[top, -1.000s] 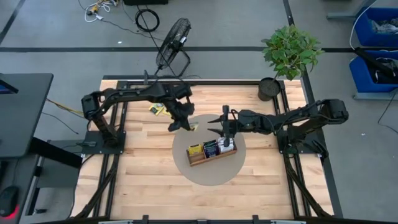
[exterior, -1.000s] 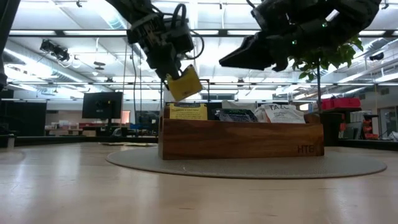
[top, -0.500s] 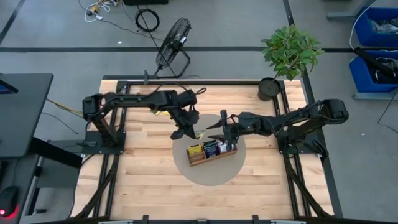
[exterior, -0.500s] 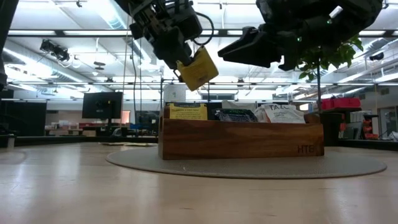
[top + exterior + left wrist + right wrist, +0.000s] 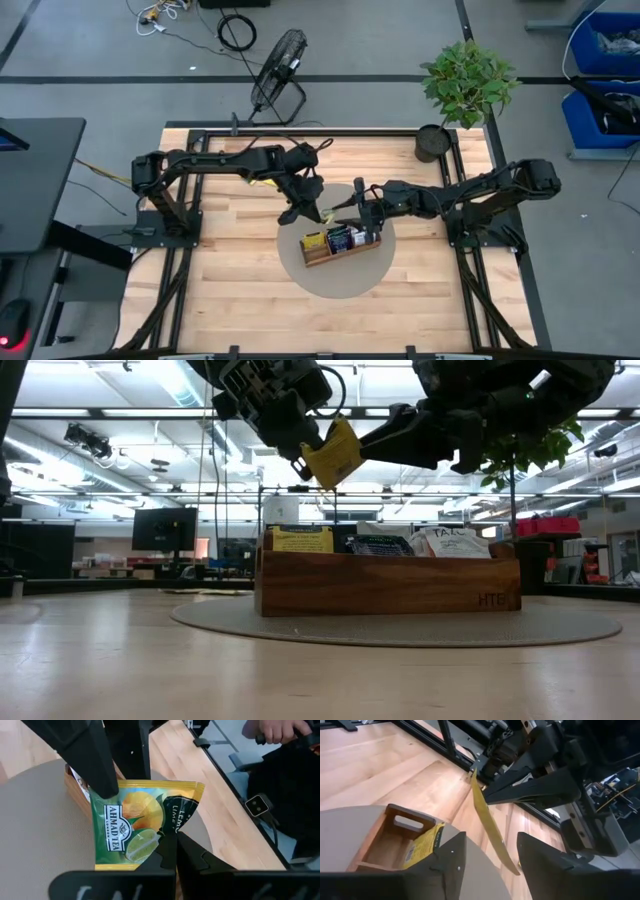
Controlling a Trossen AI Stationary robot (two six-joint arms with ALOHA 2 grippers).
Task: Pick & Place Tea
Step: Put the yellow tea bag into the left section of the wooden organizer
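While it hangs in the air above the far left end of the wooden tray (image 5: pixel 388 584), the yellow-and-green tea sachet (image 5: pixel 142 824) is pinched at one edge by the left hand (image 5: pixel 300 448), whose fingers are closed tight on it. In the left wrist view the sachet's printed face shows a lemon and lime picture, and it reads tilted in the low view, one corner pointing down toward the tray. The right hand (image 5: pixel 489 851) sits just to the right of the sachet with its fingers about half open and closing, the sachet's edge between their tips; in its own wrist view the sachet appears edge-on in the gap between the two fingers. Below, the tray stands on a round grey mat (image 5: pixel 375 270) in the middle of the wooden surface (image 5: pixel 230 300), and its compartments already hold sachets standing upright: a yellow one (image 5: pixel 302 540) at the left, a dark one (image 5: pixel 380 545) in the middle, a white one (image 5: pixel 450 542) at the right. On the surface, near its far right corner, a potted plant (image 5: pixel 465 85) stands, and a fan (image 5: pixel 278 70) lies on the floor behind the far edge.
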